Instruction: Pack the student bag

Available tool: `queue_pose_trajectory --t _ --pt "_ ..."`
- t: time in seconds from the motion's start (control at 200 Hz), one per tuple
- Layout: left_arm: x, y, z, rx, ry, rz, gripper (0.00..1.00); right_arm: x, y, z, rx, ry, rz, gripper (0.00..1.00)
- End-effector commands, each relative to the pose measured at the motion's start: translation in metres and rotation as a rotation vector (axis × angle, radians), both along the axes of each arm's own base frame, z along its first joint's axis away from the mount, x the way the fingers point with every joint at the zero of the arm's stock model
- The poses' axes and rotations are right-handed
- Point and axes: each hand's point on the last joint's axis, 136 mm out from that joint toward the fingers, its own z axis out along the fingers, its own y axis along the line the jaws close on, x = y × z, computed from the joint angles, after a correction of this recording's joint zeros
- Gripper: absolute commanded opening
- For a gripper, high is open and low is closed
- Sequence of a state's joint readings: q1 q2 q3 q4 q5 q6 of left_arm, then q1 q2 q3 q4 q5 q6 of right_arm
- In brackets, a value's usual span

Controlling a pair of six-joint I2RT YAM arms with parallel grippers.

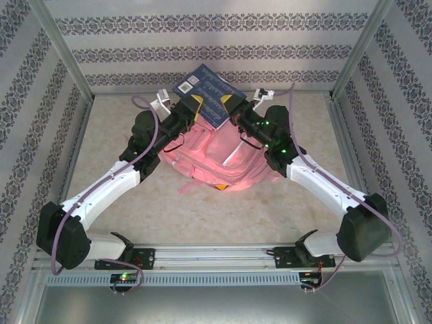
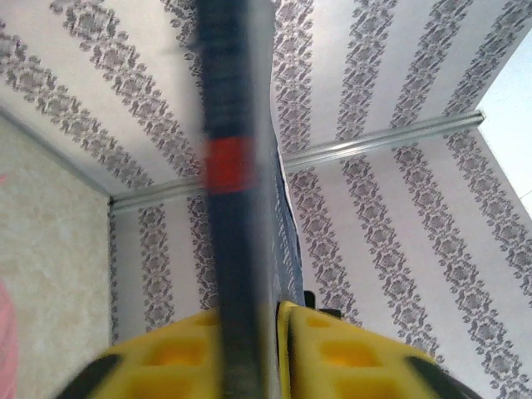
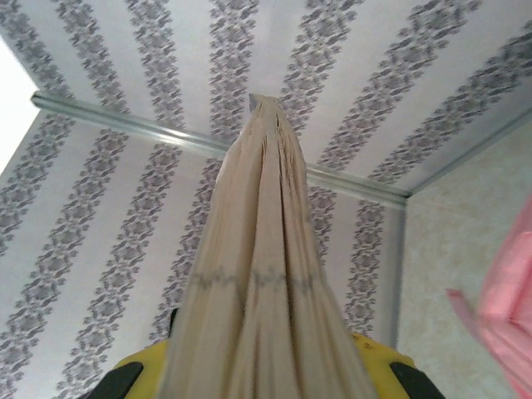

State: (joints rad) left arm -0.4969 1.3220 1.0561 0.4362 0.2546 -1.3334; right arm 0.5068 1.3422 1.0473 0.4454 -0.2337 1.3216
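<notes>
From their bases at the near edge of the beige table (image 1: 223, 223), the white-and-black left arm (image 1: 101, 192) and right arm (image 1: 324, 182) both reached inward and away toward the middle. Between them lay the large pink fabric backpack (image 1: 216, 162), resting on the table with its long axis running roughly left to right. Its near side pointed at the bases and its far side sat under both wrists. Over that far side hung the dark blue rectangular book (image 1: 206, 94), tilted, with its long axis running from far left to near right. The left jaws met the book at its near-left edge and the right jaws at its near-right edge, so each arm was about equally close to it. In the right wrist view the cream page edges ran up between the yellow pads (image 3: 378, 366) and filled the space there, so the right jaws looked clamped on the book. In the left wrist view the dark spine with its red patch stood between the yellow pads (image 2: 349, 357), but blur hid whether the left jaws were pinching it or had loosened. Judging by this, the book needed to go down and nearward into the backpack. The book itself hid whether the backpack's far side was open.
</notes>
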Motion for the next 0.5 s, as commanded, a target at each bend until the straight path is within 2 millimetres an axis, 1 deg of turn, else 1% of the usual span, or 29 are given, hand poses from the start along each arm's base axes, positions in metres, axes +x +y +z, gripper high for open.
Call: queue_pose_trajectory --t 0.0,0.01,0.02,0.035,0.045,0.095,0.185,0.205,0.22,0.245,0.25,0.325,0.335,0.365,0.37,0.405,0.415,0.42,0.495 --pt "-0.007 -0.019 0.000 0.152 -0.028 -0.090 0.46 -0.011 -0.046 -0.004 -0.126 -0.019 -0.097 0.00" --pt "-0.007 -0.021 -0.004 0.171 -0.021 -0.101 0.46 -0.013 -0.049 -0.006 -0.139 -0.015 -0.101 0.00" --pt "-0.006 -0.023 -0.002 0.185 -0.022 -0.109 0.47 -0.014 -0.051 -0.007 -0.152 -0.012 -0.105 0.00" --pt "-0.005 -0.027 -0.008 0.213 -0.008 -0.130 0.47 -0.017 -0.056 -0.012 -0.173 -0.003 -0.110 0.00" --pt "-0.005 -0.029 -0.010 0.232 -0.006 -0.143 0.47 -0.018 -0.058 -0.012 -0.176 -0.004 -0.113 0.00" --pt "-0.003 -0.041 -0.021 0.319 0.005 -0.210 0.47 -0.028 -0.073 -0.027 -0.241 0.033 -0.129 0.00" --pt "0.005 -0.058 -0.060 0.478 0.067 -0.315 0.48 -0.050 -0.097 -0.051 -0.365 0.089 -0.137 0.00" --pt "0.007 -0.061 -0.066 0.514 0.072 -0.332 0.48 -0.054 -0.102 -0.055 -0.393 0.097 -0.141 0.00" --pt "0.008 -0.063 -0.071 0.542 0.077 -0.345 0.48 -0.058 -0.106 -0.062 -0.419 0.116 -0.142 0.00" --pt "0.012 -0.065 -0.079 0.587 0.083 -0.358 0.48 -0.065 -0.114 -0.067 -0.454 0.132 -0.148 0.00" --pt "0.012 -0.065 -0.083 0.598 0.092 -0.364 0.48 -0.067 -0.115 -0.068 -0.463 0.135 -0.150 0.00" --pt "0.020 -0.074 -0.106 0.703 0.108 -0.417 0.48 -0.085 -0.139 -0.085 -0.556 0.198 -0.182 0.00" --pt "0.021 -0.075 -0.108 0.713 0.109 -0.423 0.48 -0.087 -0.143 -0.085 -0.567 0.200 -0.187 0.00" --pt "0.023 -0.080 -0.116 0.743 0.118 -0.446 0.48 -0.095 -0.152 -0.095 -0.605 0.241 -0.198 0.00" --pt "0.024 -0.081 -0.116 0.747 0.119 -0.448 0.48 -0.095 -0.154 -0.093 -0.605 0.234 -0.204 0.00" --pt "0.027 -0.088 -0.123 0.781 0.119 -0.472 0.48 -0.104 -0.163 -0.099 -0.649 0.265 -0.216 0.00" --pt "0.028 -0.090 -0.125 0.792 0.119 -0.477 0.48 -0.107 -0.166 -0.104 -0.664 0.285 -0.215 0.00" --pt "0.029 -0.091 -0.126 0.797 0.118 -0.480 0.48 -0.107 -0.167 -0.102 -0.666 0.278 -0.222 0.00" --pt "0.033 -0.105 -0.142 0.878 0.119 -0.517 0.49 -0.123 -0.185 -0.114 -0.751 0.340 -0.255 0.00"
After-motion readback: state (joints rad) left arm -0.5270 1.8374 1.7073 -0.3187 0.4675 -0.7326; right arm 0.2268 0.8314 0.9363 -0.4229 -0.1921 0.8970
